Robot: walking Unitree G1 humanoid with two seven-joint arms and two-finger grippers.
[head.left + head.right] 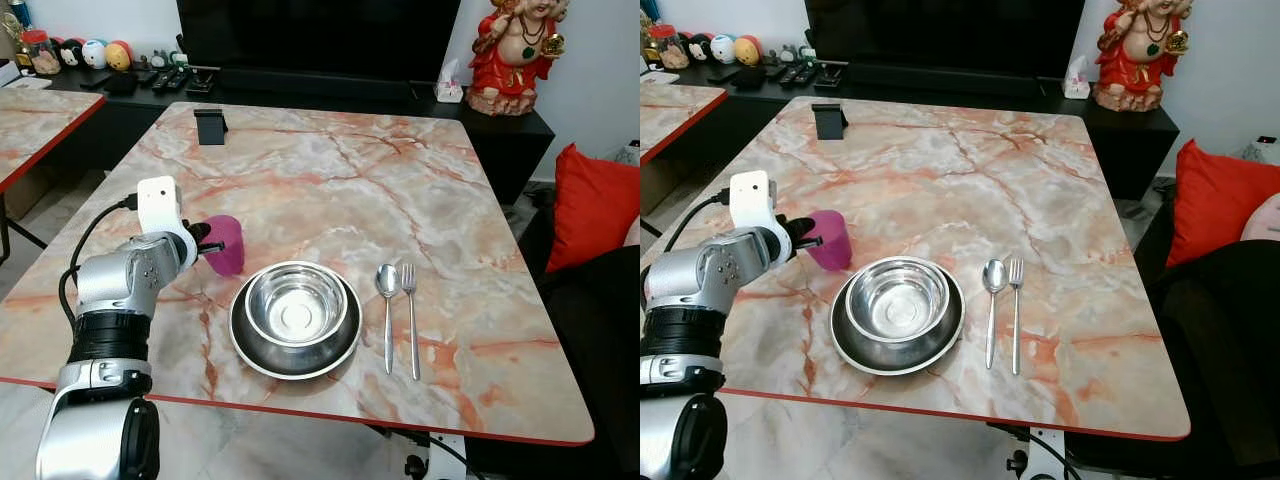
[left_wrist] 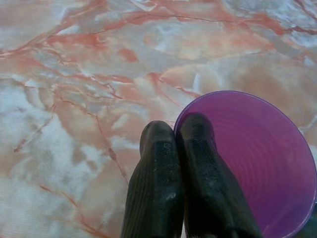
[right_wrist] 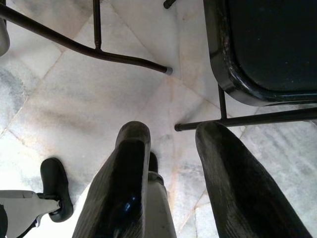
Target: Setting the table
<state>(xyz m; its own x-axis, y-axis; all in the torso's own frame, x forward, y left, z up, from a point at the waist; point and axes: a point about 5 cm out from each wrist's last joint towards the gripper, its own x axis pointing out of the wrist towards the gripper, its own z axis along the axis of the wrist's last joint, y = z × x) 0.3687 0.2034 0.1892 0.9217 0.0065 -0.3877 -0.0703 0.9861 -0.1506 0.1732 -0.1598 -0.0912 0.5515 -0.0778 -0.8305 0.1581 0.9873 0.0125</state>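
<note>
A purple cup (image 1: 226,243) stands on the marble table (image 1: 330,170), left of a steel bowl (image 1: 296,303) that sits in a steel plate (image 1: 258,352). My left gripper (image 2: 176,130) is shut beside the cup's rim (image 2: 184,115), both fingers outside the cup. A spoon (image 1: 387,300) and a fork (image 1: 410,310) lie side by side right of the plate. My right gripper (image 3: 171,131) hangs open over the floor, holding nothing.
A black phone stand (image 1: 210,126) sits at the table's far left. Behind the table are a TV console with remotes (image 1: 170,78) and a red statue (image 1: 512,55). A red cushion (image 1: 592,205) lies to the right. A black chair (image 3: 267,44) stands near the right gripper.
</note>
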